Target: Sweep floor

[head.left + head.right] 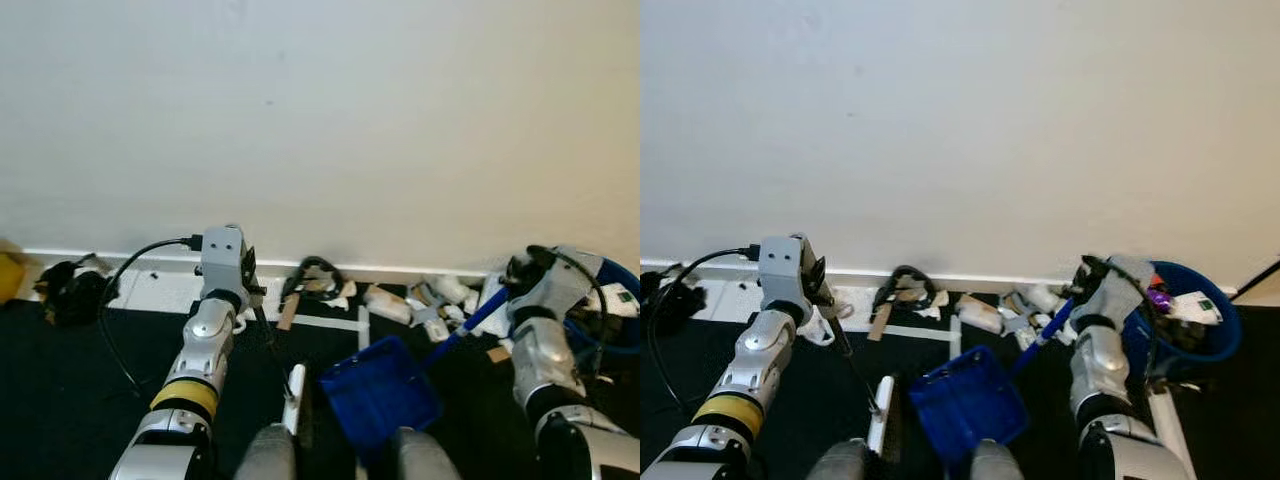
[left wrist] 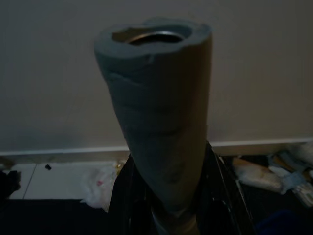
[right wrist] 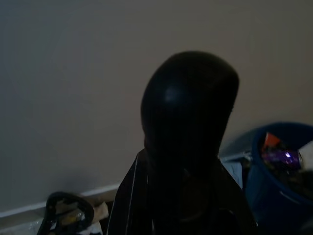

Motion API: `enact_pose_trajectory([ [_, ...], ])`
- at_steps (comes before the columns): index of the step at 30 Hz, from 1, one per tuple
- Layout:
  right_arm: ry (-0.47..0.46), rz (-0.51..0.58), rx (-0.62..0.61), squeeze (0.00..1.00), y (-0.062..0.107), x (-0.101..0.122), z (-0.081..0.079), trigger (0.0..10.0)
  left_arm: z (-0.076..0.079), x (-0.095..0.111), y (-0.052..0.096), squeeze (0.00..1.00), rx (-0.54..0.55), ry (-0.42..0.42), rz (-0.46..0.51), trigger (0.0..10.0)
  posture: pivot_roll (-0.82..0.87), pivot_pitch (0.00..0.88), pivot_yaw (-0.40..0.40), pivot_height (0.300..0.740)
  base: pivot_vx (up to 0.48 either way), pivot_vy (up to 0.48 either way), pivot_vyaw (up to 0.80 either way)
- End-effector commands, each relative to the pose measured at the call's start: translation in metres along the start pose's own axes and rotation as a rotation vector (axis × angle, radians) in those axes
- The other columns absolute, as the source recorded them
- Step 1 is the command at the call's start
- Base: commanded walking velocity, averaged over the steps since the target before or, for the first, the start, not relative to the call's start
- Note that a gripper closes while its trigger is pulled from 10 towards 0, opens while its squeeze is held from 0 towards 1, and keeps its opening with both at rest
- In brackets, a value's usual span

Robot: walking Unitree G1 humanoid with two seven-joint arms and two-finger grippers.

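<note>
a big pale wall stands ahead, and the dark floor runs below it. at 5 o'clock in the eye views sits the blue dustpan. the right gripper holds its blue handle, fingers closed around the dark end. the left gripper is closed on the broom handle, grey and thick in the left wrist view. scraps of litter lie along the wall at 6 o'clock. the right eye view shows more of the blue bin at 3 o'clock.

The dustpan and bin are blue. The floor is black and the wall off-white. The left arm is silver with a yellow band.
</note>
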State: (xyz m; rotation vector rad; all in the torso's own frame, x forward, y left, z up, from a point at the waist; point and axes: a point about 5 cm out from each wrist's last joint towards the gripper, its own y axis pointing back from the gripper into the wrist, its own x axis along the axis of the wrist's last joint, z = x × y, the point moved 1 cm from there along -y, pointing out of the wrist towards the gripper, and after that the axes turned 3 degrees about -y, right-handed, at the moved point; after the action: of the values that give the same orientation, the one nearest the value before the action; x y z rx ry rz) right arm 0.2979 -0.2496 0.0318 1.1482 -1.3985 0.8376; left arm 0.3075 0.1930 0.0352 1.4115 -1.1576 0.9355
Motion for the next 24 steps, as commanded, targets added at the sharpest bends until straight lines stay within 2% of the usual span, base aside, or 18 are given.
enact_pose_trajectory([
  [1,-0.022,0.006,-0.004,0.0,-0.001,0.001,-0.002,10.0,-0.015,-0.002,0.003,0.0,0.029,-0.084,-0.013,10.0,0.11,0.03,-0.032,0.74,0.0,0.0,0.0],
  [11,-0.015,0.019,-0.027,0.0,-0.002,0.005,0.006,10.0,-0.017,0.008,0.001,0.0,0.049,-0.056,0.042,10.0,0.11,0.03,-0.03,0.74,0.0,0.0,0.0],
  [24,-0.013,0.018,-0.043,0.0,0.001,0.003,0.011,10.0,-0.014,0.014,0.0,0.0,0.032,-0.056,0.077,10.0,0.1,0.024,-0.031,0.74,0.379,0.0,0.0],
])
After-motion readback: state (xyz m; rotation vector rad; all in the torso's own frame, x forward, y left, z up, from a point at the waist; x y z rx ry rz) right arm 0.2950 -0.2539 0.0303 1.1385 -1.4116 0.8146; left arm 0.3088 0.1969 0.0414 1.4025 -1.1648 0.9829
